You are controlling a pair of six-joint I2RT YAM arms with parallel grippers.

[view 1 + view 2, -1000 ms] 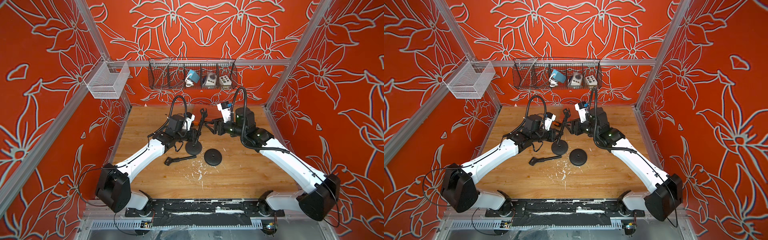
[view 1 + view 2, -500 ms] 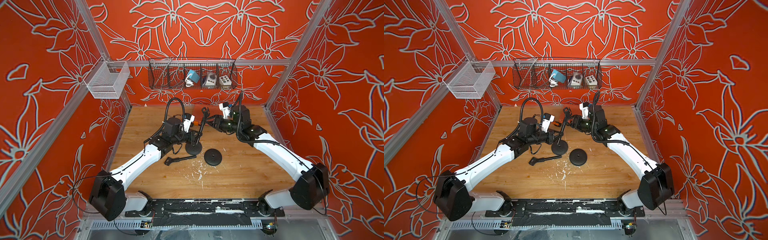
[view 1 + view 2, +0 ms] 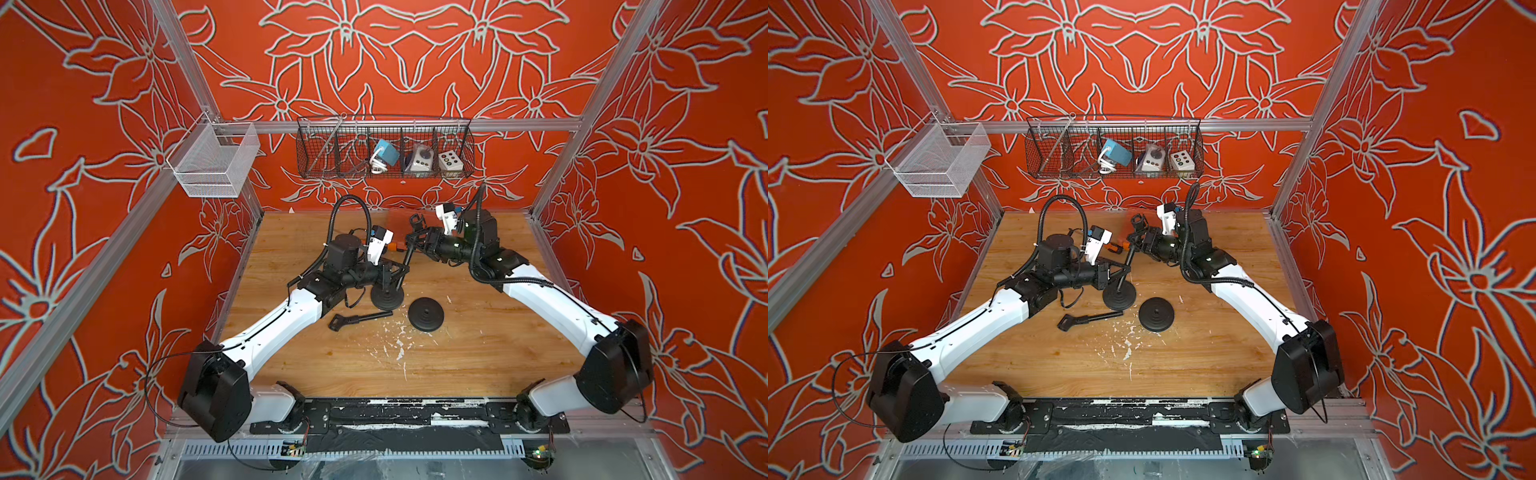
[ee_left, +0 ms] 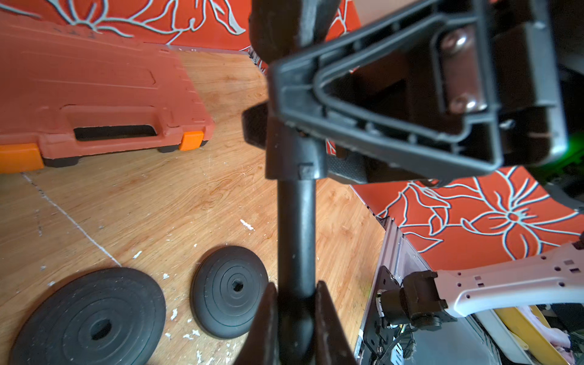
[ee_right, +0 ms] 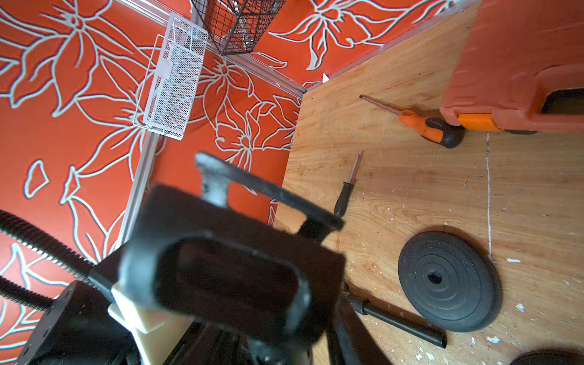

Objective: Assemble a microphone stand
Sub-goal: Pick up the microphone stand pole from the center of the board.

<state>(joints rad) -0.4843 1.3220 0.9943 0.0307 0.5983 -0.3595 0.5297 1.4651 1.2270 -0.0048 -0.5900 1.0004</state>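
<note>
Low and left of centre on the wooden desk (image 3: 457,365), a spare rod (image 3: 359,319) lay flat, nobody touching it. Just right of that, the left claw (image 3: 400,271) was clamped tight on the lower shaft of the pole (image 3: 409,253). The left wrist view showed its fingers (image 4: 267,322) pinching the tube from both sides.

The pole leaned up and to the right through the middle of both top views, with the mic clip (image 3: 415,219) at its high end. Under it sat the first base disc (image 3: 387,297), and here was the catch! From above the pole seemed to land on that disc, but the left wrist view showed the disc's centre hole (image 4: 100,329) bare. The pole's foot itself was hidden. By my reading, nothing was screwed in yet.

A touch further right, the second base disc (image 3: 425,314) lay alone, its hole empty too. Right of centre, the right claw (image 3: 420,242) stood with a jaw either side of the pole's upper part, by the collar (image 4: 295,155). Whether it had actually bitten down, I could not tell.

The score, as I judged it: pole in hand, no joint made. That left bringing the pole's foot to a disc's hole, twisting it home and standing it up. The spare rod and the other disc were waiting.
</note>
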